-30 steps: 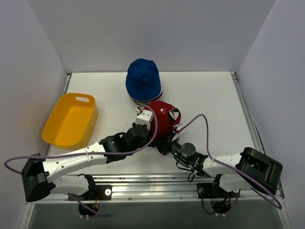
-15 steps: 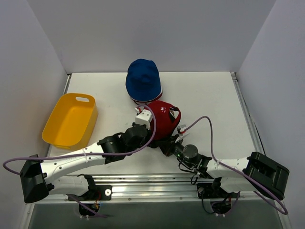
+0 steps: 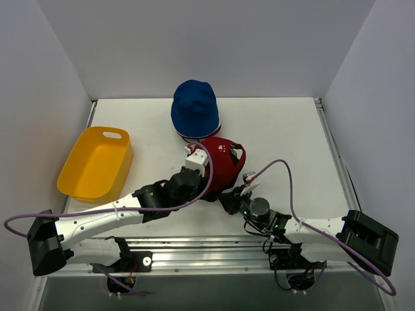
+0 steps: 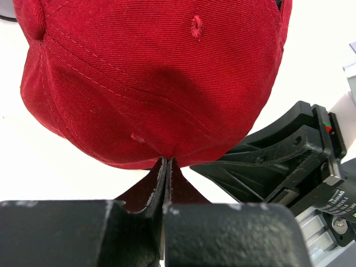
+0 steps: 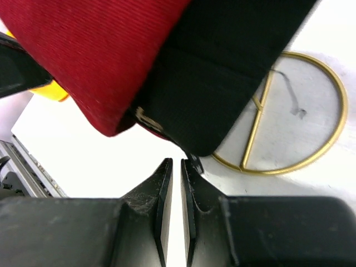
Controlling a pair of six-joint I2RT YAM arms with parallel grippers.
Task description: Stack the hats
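With the yellow tub point(image 3: 94, 163) at 9 o'clock, the left gripper point(image 4: 167, 162) pinches the rim of the red baseball cap point(image 3: 224, 162), which is mid-table, at 6 o'clock from the blue hat point(image 3: 194, 110). At the cap's 5 o'clock the right gripper point(image 5: 173, 167) has its jaws nearly together, empty.

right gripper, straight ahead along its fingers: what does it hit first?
Most likely the red baseball cap: its dark underside edge hangs just past the fingertips of the right gripper, almost touching by the wrist view, though depth is unclear. The gold wire frame lies off to the right, not in line.
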